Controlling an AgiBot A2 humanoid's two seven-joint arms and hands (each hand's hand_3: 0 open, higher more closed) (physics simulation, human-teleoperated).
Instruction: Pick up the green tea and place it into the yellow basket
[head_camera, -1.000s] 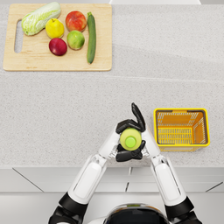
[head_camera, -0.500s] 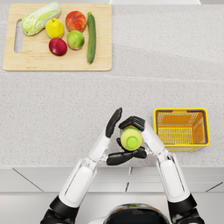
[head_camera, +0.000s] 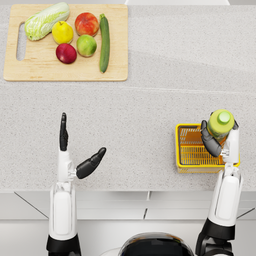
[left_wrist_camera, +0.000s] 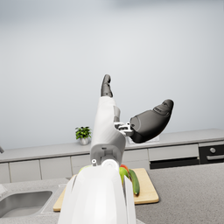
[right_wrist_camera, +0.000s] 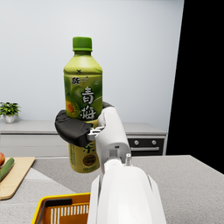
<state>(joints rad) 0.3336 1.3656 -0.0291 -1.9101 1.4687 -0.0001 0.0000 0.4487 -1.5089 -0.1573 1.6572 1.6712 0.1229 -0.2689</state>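
Note:
My right hand (head_camera: 214, 139) grips the green tea bottle (head_camera: 220, 123), held upright over the right part of the yellow basket (head_camera: 186, 162). In the right wrist view the green tea bottle (right_wrist_camera: 83, 100) stands tall with its green cap up, dark fingers of the right hand (right_wrist_camera: 76, 130) wrapped round its lower half, and the yellow basket (right_wrist_camera: 57, 210) sits below. My left hand (head_camera: 75, 152) is raised at the left, fingers spread, holding nothing. The left wrist view shows the same left hand (left_wrist_camera: 131, 113) empty in the air.
A wooden cutting board (head_camera: 45, 72) lies at the far left with a cabbage (head_camera: 46, 20), lemon (head_camera: 62, 32), apples and a cucumber (head_camera: 104, 42). The speckled counter's front edge (head_camera: 130, 190) runs just below the basket.
The hands have separated. My right hand carried the bottle right, over the basket. My left hand let go and moved left, opening.

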